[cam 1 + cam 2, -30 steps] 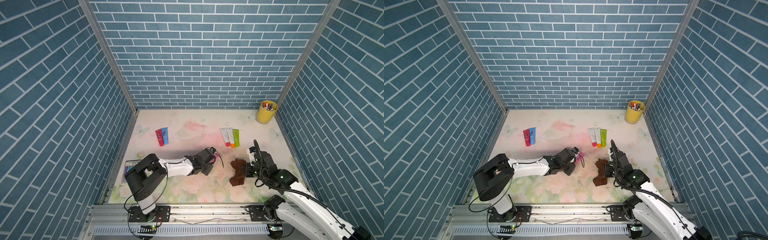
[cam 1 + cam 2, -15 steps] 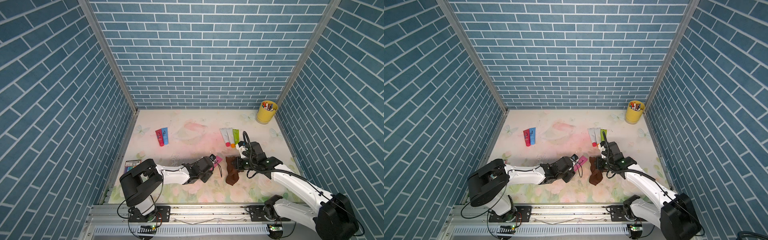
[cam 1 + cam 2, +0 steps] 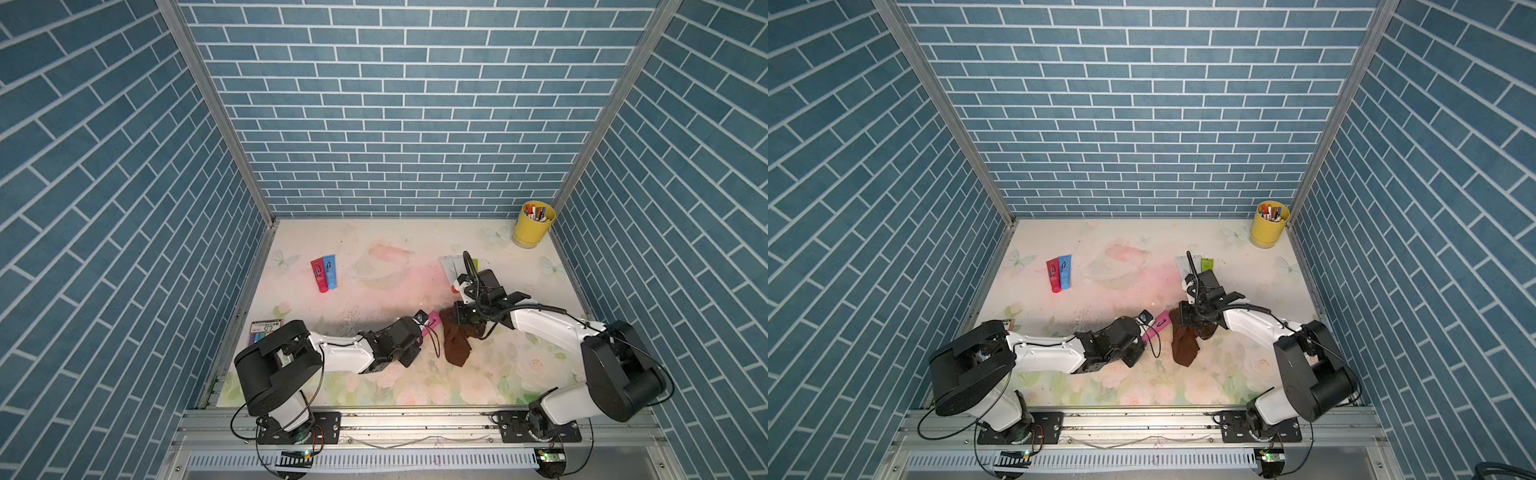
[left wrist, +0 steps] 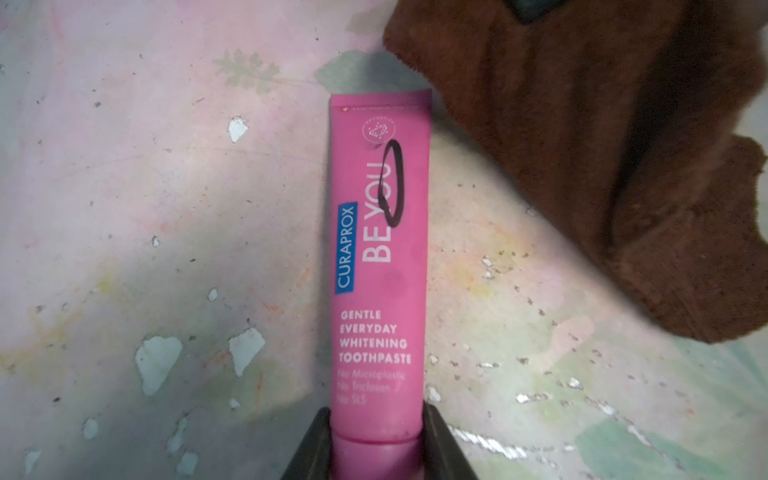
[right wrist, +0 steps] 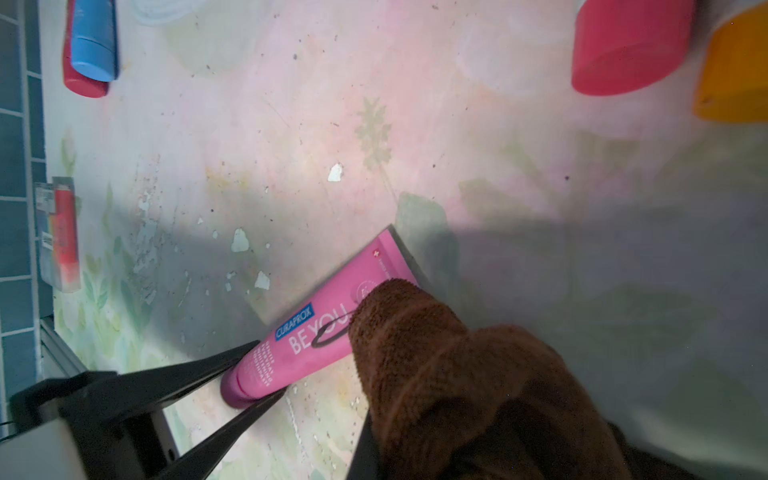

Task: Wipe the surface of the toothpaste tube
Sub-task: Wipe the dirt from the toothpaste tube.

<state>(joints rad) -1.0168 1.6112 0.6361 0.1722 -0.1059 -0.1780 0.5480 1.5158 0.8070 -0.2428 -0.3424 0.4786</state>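
Cloth (image 5: 457,395) (pinched in right claw (image 3: 464,320)) is now reaching the pink Curaprox tube (image 4: 378,270), clamped by left claw (image 4: 378,451): wiping is starting.

a pink toothpaste tube (image 4: 378,270) lies flat, label up, a black pen loop (image 4: 394,185) on its lettering, a bunched brown cloth (image 4: 602,166) beside its crimped end.

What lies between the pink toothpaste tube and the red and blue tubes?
Nothing: in a top view, only bare table separates the pink toothpaste tube from the red and blue tubes.
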